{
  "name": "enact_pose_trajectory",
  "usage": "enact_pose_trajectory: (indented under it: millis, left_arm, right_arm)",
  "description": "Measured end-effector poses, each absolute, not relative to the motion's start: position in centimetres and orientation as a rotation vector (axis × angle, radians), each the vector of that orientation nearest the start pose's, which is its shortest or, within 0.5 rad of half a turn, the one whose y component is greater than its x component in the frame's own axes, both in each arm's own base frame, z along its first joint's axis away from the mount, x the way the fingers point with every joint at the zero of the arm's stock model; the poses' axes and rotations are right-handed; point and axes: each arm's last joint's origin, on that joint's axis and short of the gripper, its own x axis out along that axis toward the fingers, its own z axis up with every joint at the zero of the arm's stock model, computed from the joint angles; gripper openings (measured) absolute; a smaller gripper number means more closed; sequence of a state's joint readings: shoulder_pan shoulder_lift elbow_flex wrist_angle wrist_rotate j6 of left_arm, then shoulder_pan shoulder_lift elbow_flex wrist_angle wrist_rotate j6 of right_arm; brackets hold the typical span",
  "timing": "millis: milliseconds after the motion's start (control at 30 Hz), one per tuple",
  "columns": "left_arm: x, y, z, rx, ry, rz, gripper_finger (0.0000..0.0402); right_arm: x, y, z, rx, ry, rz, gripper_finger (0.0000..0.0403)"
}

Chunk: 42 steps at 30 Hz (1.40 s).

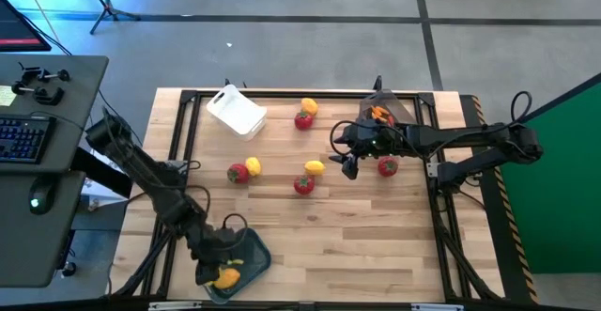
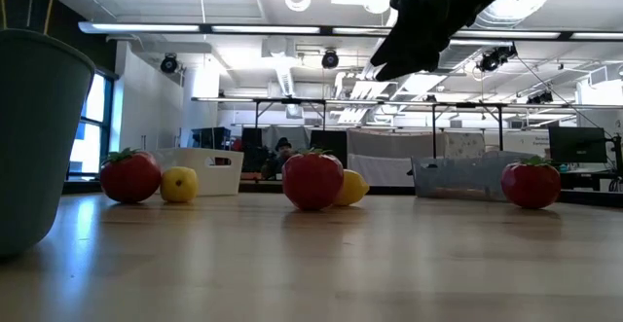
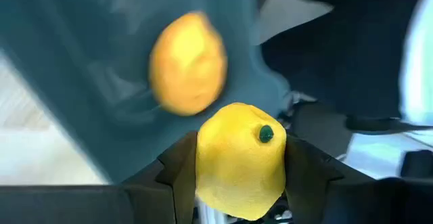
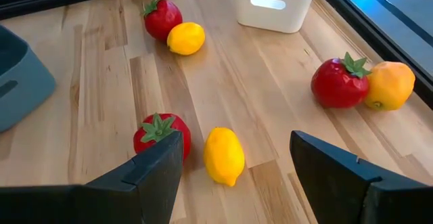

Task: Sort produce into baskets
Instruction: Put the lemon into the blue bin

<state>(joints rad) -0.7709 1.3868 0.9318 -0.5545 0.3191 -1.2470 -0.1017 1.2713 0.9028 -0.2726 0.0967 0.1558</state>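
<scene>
My left gripper [image 1: 219,273] is over the grey-blue basket [image 1: 255,257] at the table's near edge, shut on a yellow oval fruit [image 3: 240,160]. Another yellow-orange fruit [image 3: 187,63] lies inside that basket. My right gripper [image 1: 348,163] hangs open above the table's middle. A yellow fruit [image 4: 223,155] and a red fruit [image 4: 161,133] lie on the wood below and ahead of its fingers. The white basket [image 1: 237,111] stands at the far left. The dark basket [image 1: 382,107], at the far right, holds thin orange-red pieces. My left gripper pinches the yellow fruit's two sides [image 3: 203,173] between its two fingers [image 3: 177,176], with the green stem dot [image 3: 266,135] turned toward the wrist camera. The fingers slant down from above. The fruit hangs clear above the grey-blue basket's inside.
More produce lies on the wood: a red and yellow pair [image 1: 244,170] left of centre, another pair [image 1: 305,114] by the far edge, and a red fruit [image 1: 387,167] under my right arm. A desk with a keyboard [image 1: 23,137] stands beyond the table's left side.
</scene>
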Motion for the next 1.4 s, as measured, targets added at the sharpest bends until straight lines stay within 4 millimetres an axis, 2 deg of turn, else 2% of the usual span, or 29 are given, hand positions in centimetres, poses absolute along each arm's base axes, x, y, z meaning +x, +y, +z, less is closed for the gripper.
enact_pose_trajectory:
  millis: [200, 433, 667, 1067, 1400]
  left_arm:
    - [19.2, -19.5, 21.7, -0.793, 1.515, -0.164, 0.0149]
    - [20.0, -17.5, 21.2, -0.787, 1.545, -0.058, 0.0149]
    - [20.2, -16.9, 21.1, -0.762, 1.569, -0.087, 0.0152]
    - [20.1, -17.0, 21.1, -0.754, 1.591, -0.134, 0.022]
    - [20.0, -16.9, 21.3, -0.734, 1.598, -0.181, 0.0222]
  right_arm:
    - [26.8, -3.0, 26.6, 0.148, 0.626, -0.24, 0.0261]
    - [26.8, -3.0, 26.6, 0.151, 0.626, -0.241, 0.0261]
    - [26.8, -3.0, 26.6, 0.15, 0.625, -0.248, 0.0261]
    - [26.8, -3.0, 26.6, 0.15, 0.626, -0.247, 0.0261]
    - [26.8, -3.0, 26.6, 0.15, 0.626, -0.248, 0.0261]
